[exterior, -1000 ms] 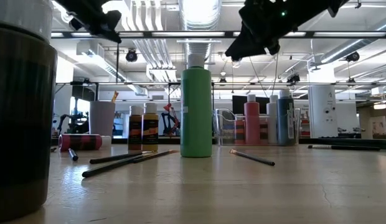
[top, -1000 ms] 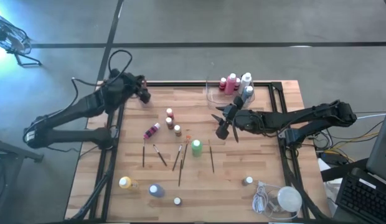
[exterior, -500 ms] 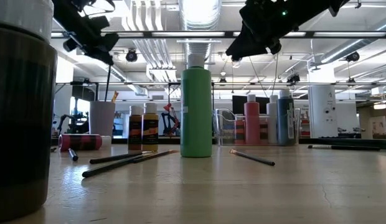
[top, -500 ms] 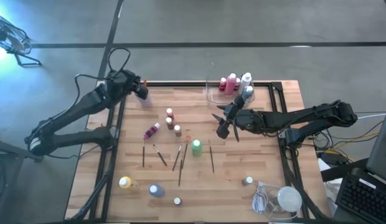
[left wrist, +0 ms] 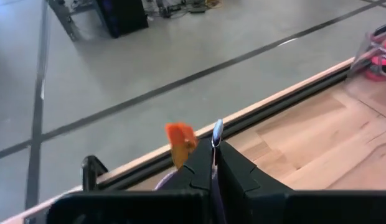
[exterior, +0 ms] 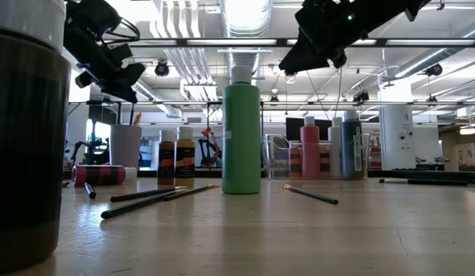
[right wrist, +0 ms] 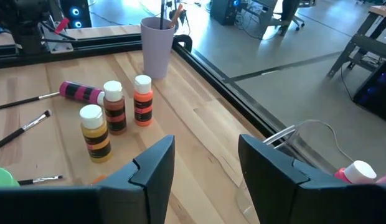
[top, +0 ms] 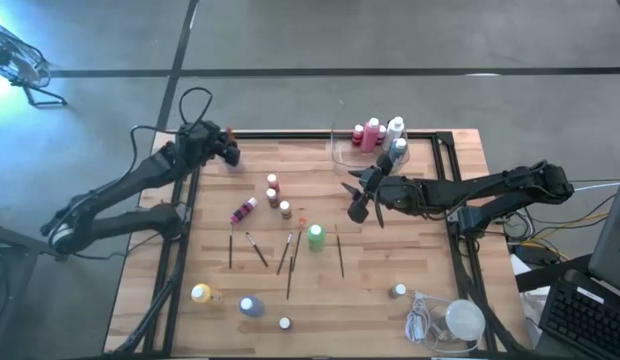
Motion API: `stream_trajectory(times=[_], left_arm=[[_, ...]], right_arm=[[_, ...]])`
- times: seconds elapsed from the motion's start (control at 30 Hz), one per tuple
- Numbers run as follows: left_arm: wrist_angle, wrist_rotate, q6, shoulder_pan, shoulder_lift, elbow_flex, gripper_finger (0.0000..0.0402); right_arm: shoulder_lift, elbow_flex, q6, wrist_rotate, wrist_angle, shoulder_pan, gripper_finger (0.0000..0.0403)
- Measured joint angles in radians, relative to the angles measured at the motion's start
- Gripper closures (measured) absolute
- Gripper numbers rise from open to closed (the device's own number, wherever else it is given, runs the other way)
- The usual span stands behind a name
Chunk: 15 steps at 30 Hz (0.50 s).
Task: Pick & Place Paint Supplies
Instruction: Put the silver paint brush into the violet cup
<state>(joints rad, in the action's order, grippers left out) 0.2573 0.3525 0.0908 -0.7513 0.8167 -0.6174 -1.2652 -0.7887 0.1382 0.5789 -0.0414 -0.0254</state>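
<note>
My left gripper (top: 228, 150) (exterior: 107, 73) is at the table's far left corner, above the purple cup (right wrist: 157, 37) (exterior: 125, 146), and is shut on a thin paintbrush (left wrist: 214, 149). An orange-tipped brush (left wrist: 179, 142) stands in the cup. My right gripper (top: 358, 197) (right wrist: 205, 168) is open and hovers above the table's middle right. The green bottle (top: 315, 237) (exterior: 241, 138) stands upright. A pink bottle (top: 243, 210) lies on its side, and small bottles (right wrist: 112, 109) stand near it. Several brushes (top: 260, 250) lie flat. My left gripper pinches the thin paintbrush between its two fingers (left wrist: 240, 171). The brush runs along the fingers, and its pale blue end (left wrist: 218, 127) sticks out past the fingertips. It is lifted off the table. I cannot tell whether its far end reaches into the cup.
A clear tray (top: 342, 150) at the far edge holds pink, white and blue bottles (top: 375, 133). Near the table's near edge stand a yellow bottle (top: 200, 293), a blue one (top: 250, 305) and two small ones (top: 285, 322). A white lump with a cord (top: 460, 320) sits at the near right corner.
My left gripper has come down toward the purple cup at the far left corner, still shut on the brush. My right gripper has kept still.
</note>
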Motion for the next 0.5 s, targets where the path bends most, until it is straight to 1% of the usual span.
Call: stream_trajectory(times=[0.23, 0.5], left_arm=[[-0.040, -0.073, 0.021, -0.040, 0.007, 0.050, 0.0392], [-0.071, -0.090, 0.041, -0.048, 0.013, 0.096, 0.0392]], right_arm=[[0.000, 0.002, 0.001, 0.000, 0.000, 0.000, 0.0215], [0.000, 0.007, 0.009, 0.000, 0.000, 0.000, 0.0202]])
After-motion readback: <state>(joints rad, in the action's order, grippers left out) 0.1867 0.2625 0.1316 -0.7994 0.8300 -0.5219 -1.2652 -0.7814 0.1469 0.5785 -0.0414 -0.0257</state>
